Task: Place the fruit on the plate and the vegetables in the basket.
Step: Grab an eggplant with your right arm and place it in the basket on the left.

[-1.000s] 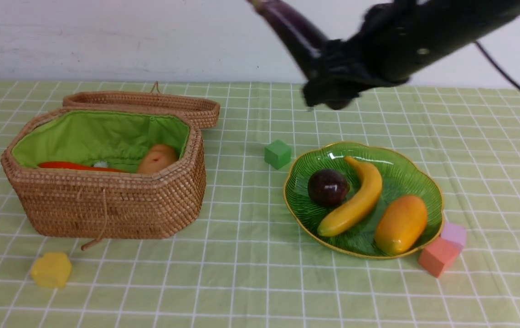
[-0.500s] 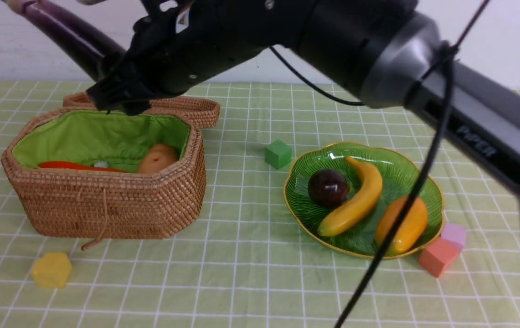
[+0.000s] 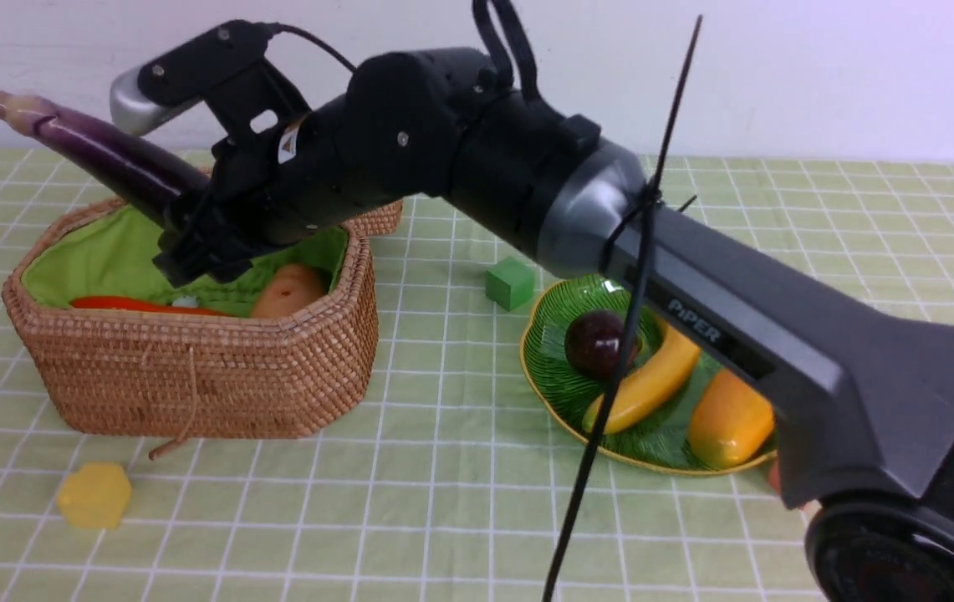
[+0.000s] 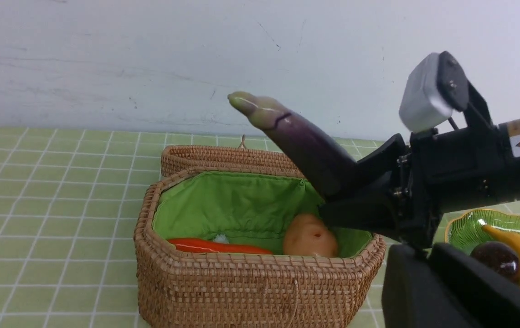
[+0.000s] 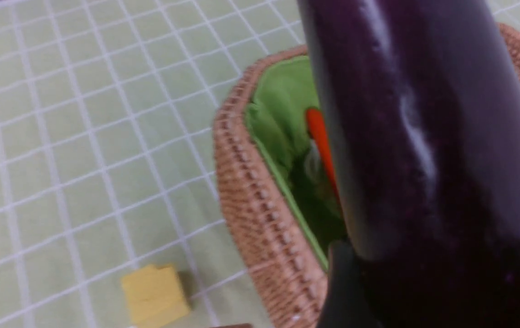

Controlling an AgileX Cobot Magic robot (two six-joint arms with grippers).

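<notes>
The right hand (image 3: 192, 238) grips the long glossy dark purple eggplant (image 3: 100, 155) by one end, holding it tilted above the open brown woven wicker basket with green cloth lining (image 3: 192, 368). Inside the basket lie the orange carrot (image 3: 138, 306) and the brownish-orange potato (image 3: 288, 291). On the worktop (image 3: 443, 502), well apart, the green leaf-shaped plate (image 3: 560, 368) carries the yellow banana (image 3: 644, 380), the orange-yellow mango (image 3: 727, 418) and the dark purple mangosteen (image 3: 594, 343). The left hand is just in sight, drawn closed.

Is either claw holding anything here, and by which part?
The right claw grips the eggplant at its thick lower end, stem end tilted up, above the basket. The left claw is empty.
</notes>
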